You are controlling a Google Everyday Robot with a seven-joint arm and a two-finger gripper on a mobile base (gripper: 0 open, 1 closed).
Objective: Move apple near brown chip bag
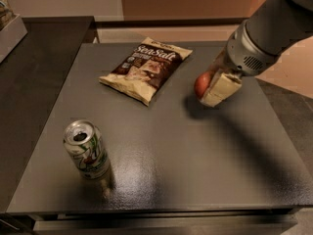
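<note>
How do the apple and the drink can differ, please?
The apple is round and red; the drink can is a white-green cylinder. The apple sits in the gripper, right of the brown chip bag; the can stands free, upright, front left. Both are smaller than the bag.

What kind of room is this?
Probably a kitchen or snack area: a dark grey countertop holds a crinkled brown chip bag and white-green drink can; the gripper, at right, grips a small red apple.

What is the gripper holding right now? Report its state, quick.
The gripper is closed on the apple, just right of the brown chip bag.
</note>
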